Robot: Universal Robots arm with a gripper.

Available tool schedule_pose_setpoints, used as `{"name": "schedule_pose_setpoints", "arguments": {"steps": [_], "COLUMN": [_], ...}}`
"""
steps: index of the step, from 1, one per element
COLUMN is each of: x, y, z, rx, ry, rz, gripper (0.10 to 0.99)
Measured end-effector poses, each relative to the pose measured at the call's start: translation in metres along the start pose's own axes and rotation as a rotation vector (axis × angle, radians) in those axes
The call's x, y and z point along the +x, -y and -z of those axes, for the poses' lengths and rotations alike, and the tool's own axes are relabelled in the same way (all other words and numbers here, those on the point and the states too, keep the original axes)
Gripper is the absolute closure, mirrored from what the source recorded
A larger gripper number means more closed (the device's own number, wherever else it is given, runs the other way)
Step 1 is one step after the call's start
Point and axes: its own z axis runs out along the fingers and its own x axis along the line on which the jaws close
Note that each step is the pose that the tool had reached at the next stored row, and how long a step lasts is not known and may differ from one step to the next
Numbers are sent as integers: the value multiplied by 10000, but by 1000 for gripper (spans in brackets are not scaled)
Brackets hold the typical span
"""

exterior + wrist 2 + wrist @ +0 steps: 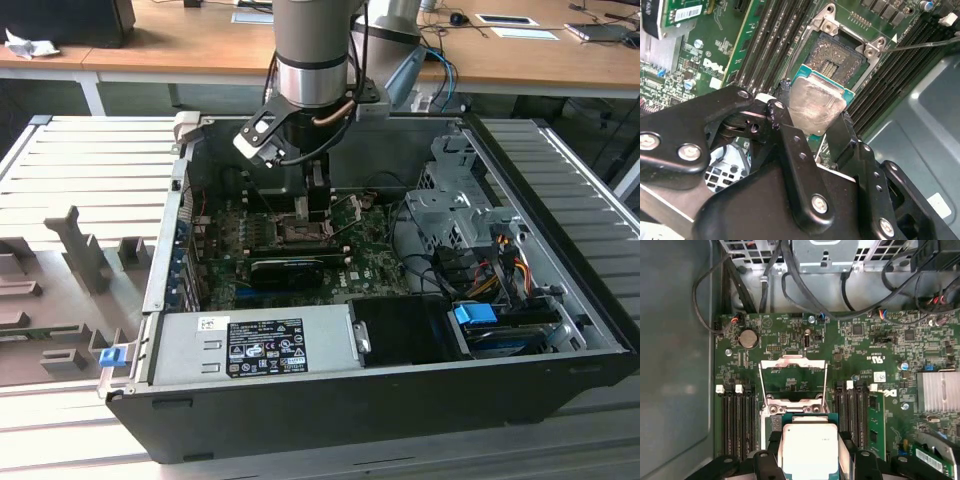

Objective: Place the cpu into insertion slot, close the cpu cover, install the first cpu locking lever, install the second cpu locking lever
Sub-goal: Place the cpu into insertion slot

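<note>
Two black fingers [790, 140] of the gripper [812, 119] were pinched on opposite edges of the cpu [815, 102], a small flat square chip with a silver-grey metal top, and that was a firm hold! In the second wrist view the chip hung over the near edge of the insertion slot [836, 56], the square black socket with a dark recessed centre; whether chip and socket touched, I could not tell. In the first wrist view the cpu [810, 447] sat between the fingers, and just beyond it the cpu cover [793, 362], a thin silver metal frame with a square cut-out, stood flipped open. Long black memory slots [735, 420] flanked the socket on the green motherboard [850, 355]. In the exterior view the gripper [316, 205] reached down into the open black computer case [400, 400].
</note>
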Motion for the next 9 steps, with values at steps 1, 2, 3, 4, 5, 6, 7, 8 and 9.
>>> {"name": "schedule_pose_setpoints", "arguments": {"steps": [1, 2, 3, 4, 5, 6, 7, 8, 9], "x": [1, 1, -1, 0, 0, -1, -1, -1, -2], "y": [1, 5, 27, 29, 29, 31, 32, 34, 39], "z": [-4, -10, -15, -23, -27, -39, -46, -57, -71], "rx": [2, 0, -42, -59, -60, -61, -62, -71, -76], "ry": [7, 6, 7, 1, 0, -19, -28, -42, -57], "rz": [7, 16, 28, 48, 65, 99, 142, 164, 162], "gripper": [553, 553, 553, 553, 553, 553, 553, 553, 553]}}
